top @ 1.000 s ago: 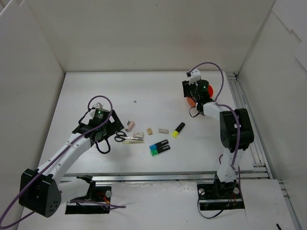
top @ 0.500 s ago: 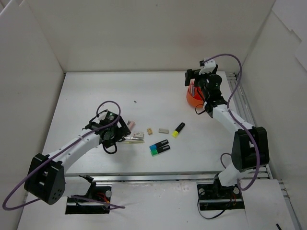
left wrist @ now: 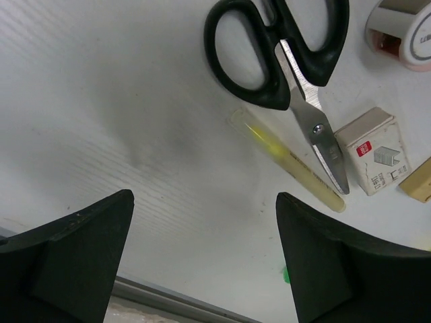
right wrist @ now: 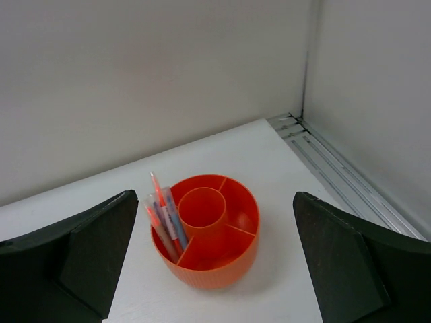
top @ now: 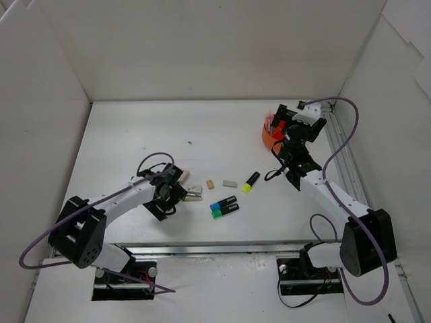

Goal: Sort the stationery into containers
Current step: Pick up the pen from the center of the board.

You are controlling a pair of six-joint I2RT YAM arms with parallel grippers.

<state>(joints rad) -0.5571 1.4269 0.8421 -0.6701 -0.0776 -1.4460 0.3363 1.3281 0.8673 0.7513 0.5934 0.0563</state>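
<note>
Black-handled scissors (left wrist: 276,54) lie on the table with a thin yellow pen (left wrist: 289,158) beside the blades. My left gripper (left wrist: 205,256) hangs open just short of them, nothing between its fingers; from above, the left gripper (top: 170,192) covers the scissors. A white box of staples (left wrist: 374,151), a beige eraser (left wrist: 417,182) and a pink-and-white round item (left wrist: 401,30) lie close by. The orange cup (right wrist: 222,269) has compartments, and several pens (right wrist: 165,219) stand in its left one. My right gripper (right wrist: 214,202) is open above and in front of the cup, holding nothing.
Yellow (top: 250,182), blue (top: 223,202) and green (top: 225,210) highlighters lie mid-table, with a beige eraser (top: 210,184) and a grey one (top: 229,182) behind them. White walls enclose the table. A metal rail (top: 343,168) runs along the right edge.
My left gripper has moved right and down over the scissors. The right arm has swung right and drawn back from the orange cup, which now shows more.
</note>
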